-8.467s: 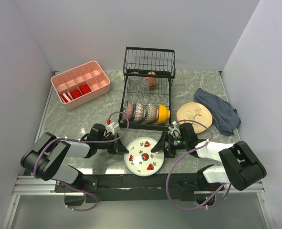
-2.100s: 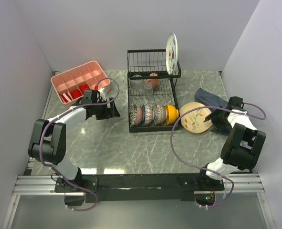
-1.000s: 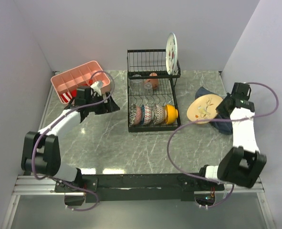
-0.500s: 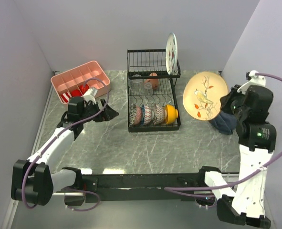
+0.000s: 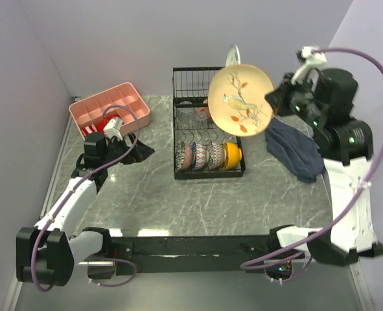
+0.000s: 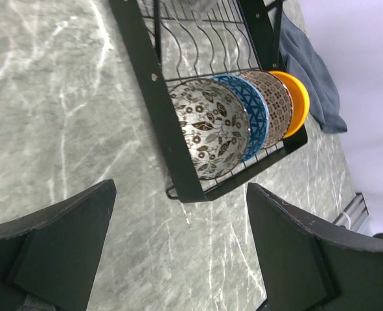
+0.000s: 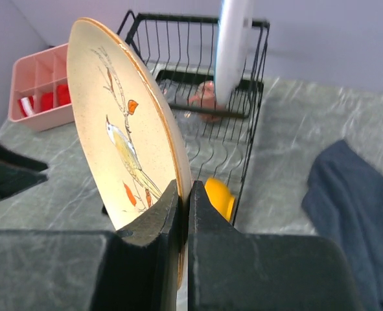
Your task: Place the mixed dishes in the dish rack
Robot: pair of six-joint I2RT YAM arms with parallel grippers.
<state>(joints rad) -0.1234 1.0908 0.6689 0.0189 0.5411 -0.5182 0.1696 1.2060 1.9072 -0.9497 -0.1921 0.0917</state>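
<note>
1. Right tool (image 7: 183, 194) is clenched on the bird plate (image 7: 123, 149) rim; plate is on edge, in the air.
2. Rack (image 5: 207, 123) sits below-left of it; I'd slot it beside the white plate (image 7: 235, 45).
3. Left tool (image 6: 181, 194) is released.

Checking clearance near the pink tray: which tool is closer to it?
Left. The left tool sits open close by the pink tray, off its near right side; the right tool is past the dish rack, raised, gripping the bird plate.
</note>
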